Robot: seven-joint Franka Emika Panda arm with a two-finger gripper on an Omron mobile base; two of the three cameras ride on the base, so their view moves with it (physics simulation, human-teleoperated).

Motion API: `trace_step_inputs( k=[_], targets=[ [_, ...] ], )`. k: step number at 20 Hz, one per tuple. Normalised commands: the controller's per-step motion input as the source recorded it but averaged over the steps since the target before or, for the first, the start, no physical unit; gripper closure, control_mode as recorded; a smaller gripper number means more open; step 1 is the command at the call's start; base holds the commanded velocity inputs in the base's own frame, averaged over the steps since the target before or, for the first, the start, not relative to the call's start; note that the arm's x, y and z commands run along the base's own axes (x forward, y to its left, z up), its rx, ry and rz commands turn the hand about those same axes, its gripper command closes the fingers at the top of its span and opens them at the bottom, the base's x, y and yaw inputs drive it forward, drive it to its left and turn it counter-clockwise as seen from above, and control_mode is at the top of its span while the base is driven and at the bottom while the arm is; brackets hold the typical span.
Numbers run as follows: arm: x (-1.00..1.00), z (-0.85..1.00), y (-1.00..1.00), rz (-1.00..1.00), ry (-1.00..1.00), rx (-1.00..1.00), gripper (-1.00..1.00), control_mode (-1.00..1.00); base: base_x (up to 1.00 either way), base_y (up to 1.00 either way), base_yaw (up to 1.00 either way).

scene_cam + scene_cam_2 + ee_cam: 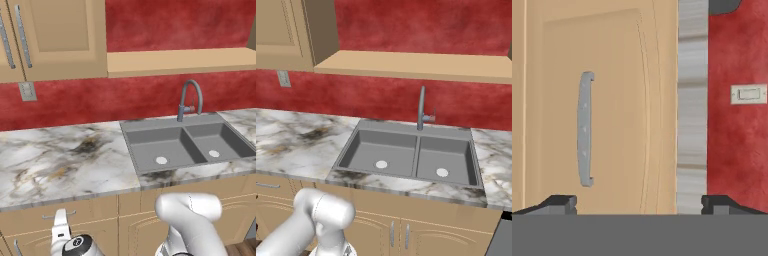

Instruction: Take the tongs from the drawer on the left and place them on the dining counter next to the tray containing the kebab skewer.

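The drawer (622,115) is a light-tan panel with a slim silver bar handle (585,129), and it is closed. The hand view is rolled, so the handle runs up and down there. My gripper (639,204) faces the panel a short way off, open, with its dark fingertips (559,202) set wide apart and nothing between them. From the left base view the gripper (61,222) sits low at the left, right in front of the drawer handle (59,215) under the worktop. The drawer handle (267,186) also shows at the right base view's left edge. The tongs are hidden. The dining counter and tray are out of view.
A marble worktop (60,160) runs above the drawer, with a grey double sink (185,142) and faucet (190,100) to the right. Behind is a red wall with an outlet (27,91), upper cabinets (50,35) and a wooden shelf (180,60). Lower cabinet doors (401,232) stand under the sink.
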Motion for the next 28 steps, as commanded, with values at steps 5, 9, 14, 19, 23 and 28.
trace_step_inputs(
  k=[5, 9, 14, 19, 23, 28],
  targets=[
    [0.15, -0.12, 0.04, -0.02, 0.0, 0.0, -1.0, -1.0, 0.0, 0.0, 0.0],
    [0.27, 0.0, 0.04, -0.01, 0.0, 0.0, -1.0, -1.0, 0.0, 0.0, 0.0],
    [0.23, 0.0, 0.03, 0.0, 0.0, 0.0, -1.0, -1.0, 0.0, 0.0, 0.0],
    [0.1, -0.07, 0.03, -0.01, 0.0, 0.0, -1.0, -1.0, 0.0, 0.0, 0.0],
    [0.06, -0.19, 0.07, 0.0, 0.0, 0.0, -1.0, -1.0, 0.0, 0.0, 0.0],
    [0.02, -0.25, 0.14, 0.0, 0.0, 0.0, -1.0, -1.0, 0.0, 0.0, 0.0]
  ],
)
